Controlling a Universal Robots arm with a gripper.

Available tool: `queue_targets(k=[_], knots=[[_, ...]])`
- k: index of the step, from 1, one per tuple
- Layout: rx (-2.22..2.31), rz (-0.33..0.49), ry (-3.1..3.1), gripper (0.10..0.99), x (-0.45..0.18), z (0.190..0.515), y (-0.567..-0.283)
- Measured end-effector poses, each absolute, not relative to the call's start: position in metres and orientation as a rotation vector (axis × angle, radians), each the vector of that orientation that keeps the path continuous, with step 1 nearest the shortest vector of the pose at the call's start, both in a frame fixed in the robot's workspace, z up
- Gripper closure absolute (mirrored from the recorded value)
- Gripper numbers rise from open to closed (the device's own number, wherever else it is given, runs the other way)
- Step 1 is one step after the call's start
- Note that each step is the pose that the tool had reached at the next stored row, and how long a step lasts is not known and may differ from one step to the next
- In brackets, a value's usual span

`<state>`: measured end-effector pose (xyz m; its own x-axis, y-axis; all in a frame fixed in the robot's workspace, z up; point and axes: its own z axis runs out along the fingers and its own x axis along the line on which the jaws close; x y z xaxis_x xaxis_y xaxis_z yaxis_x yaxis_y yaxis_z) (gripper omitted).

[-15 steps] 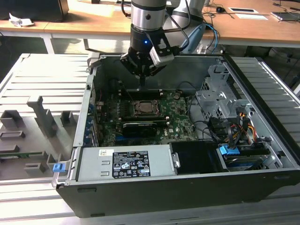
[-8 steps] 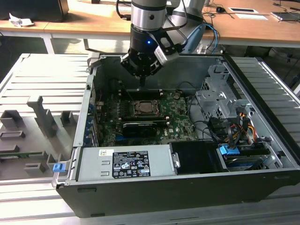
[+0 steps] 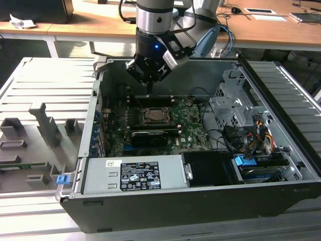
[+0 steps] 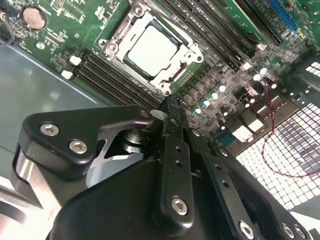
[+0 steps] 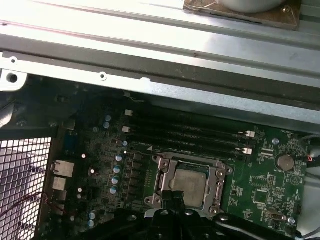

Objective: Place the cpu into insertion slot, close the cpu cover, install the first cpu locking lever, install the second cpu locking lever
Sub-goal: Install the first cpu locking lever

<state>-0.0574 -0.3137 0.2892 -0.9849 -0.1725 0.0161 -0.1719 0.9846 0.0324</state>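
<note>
End effector [image 4: 170,112] pinched narrow, nothing held, poised beside the insertion slot [image 4: 169,76] where the cpu [image 4: 151,51] lies under the lowered cpu cover [image 4: 121,31], liable to scrape neighbouring memory slots [image 4: 107,80] if lowered off-line.

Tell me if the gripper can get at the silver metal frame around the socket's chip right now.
Probably yes. The gripper hangs close above the thin silver metal cover frame, which lies around the silver-grey square chip on the green motherboard. Nothing stands between them in the open case.
</note>
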Motion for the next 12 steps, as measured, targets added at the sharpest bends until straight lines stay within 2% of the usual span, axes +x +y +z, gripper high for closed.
queue_targets(k=[12], knots=[[0.274,-0.055,-3.111,0.98,-0.075,0.271,-0.314]])
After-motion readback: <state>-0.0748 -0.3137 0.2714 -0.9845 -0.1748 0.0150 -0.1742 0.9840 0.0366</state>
